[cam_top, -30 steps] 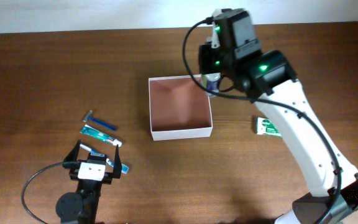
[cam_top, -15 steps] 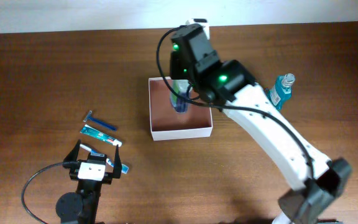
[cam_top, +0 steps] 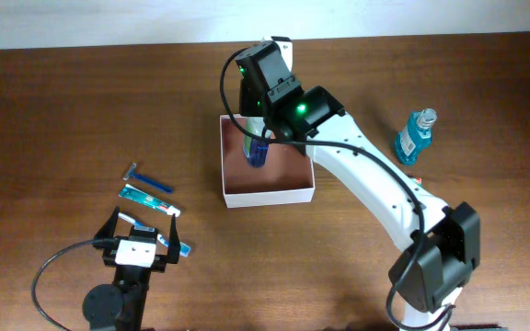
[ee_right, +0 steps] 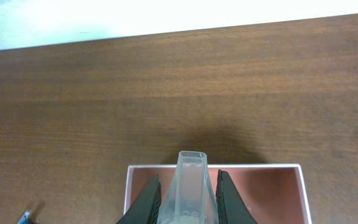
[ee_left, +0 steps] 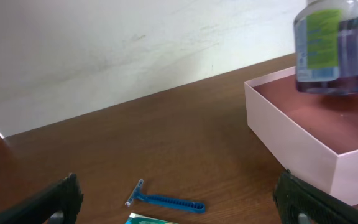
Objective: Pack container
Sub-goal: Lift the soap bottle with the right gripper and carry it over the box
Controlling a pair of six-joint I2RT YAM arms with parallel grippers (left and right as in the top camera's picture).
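Note:
The container (cam_top: 270,195) is a square white box with a pinkish-tan inside, at the table's middle. My right gripper (cam_top: 259,138) is shut on a clear bottle (cam_top: 257,156) with bluish liquid and a green label. It holds the bottle cap-up over the container's left half. The right wrist view shows the bottle (ee_right: 190,186) between the right gripper's fingers (ee_right: 188,202), above the container's rim (ee_right: 253,166). The left wrist view shows the bottle (ee_left: 328,43) hanging just above the container (ee_left: 291,140). My left gripper (cam_top: 141,241) is open and empty at the front left.
A blue razor (cam_top: 148,180) and a toothpaste tube (cam_top: 148,199) lie left of the container, near the left gripper. The razor also shows in the left wrist view (ee_left: 166,200). A blue mouthwash bottle (cam_top: 414,136) stands at the right. The right arm spans the table's middle right.
My right gripper has carried the clear bottle leftward, from the container's back right corner to over its left half. The left arm has not moved.

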